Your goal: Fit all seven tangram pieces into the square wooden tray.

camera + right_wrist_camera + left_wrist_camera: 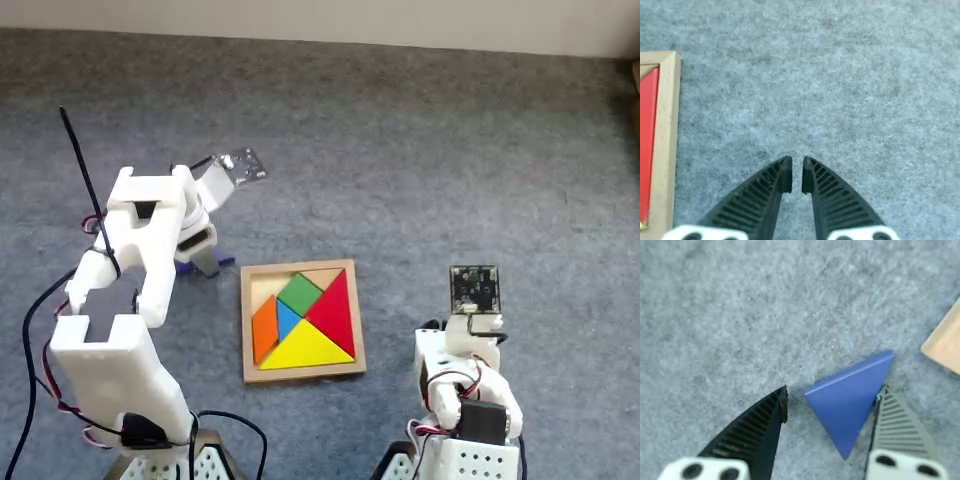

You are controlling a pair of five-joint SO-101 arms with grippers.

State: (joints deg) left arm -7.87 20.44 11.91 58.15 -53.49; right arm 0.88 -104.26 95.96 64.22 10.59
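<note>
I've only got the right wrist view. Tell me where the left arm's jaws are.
Observer: The left gripper is down at the carpet on the far side of the tray from your arm, with its jaws open.
Operator: Say what's between them.
Observer: A dark blue triangle is lying flat on the carpet, outside the tray.
Operator: Report what's in the tray.
Observer: Five pieces lie in it: an orange piece, a green piece, a light blue piece, a red piece and a yellow piece.
</note>
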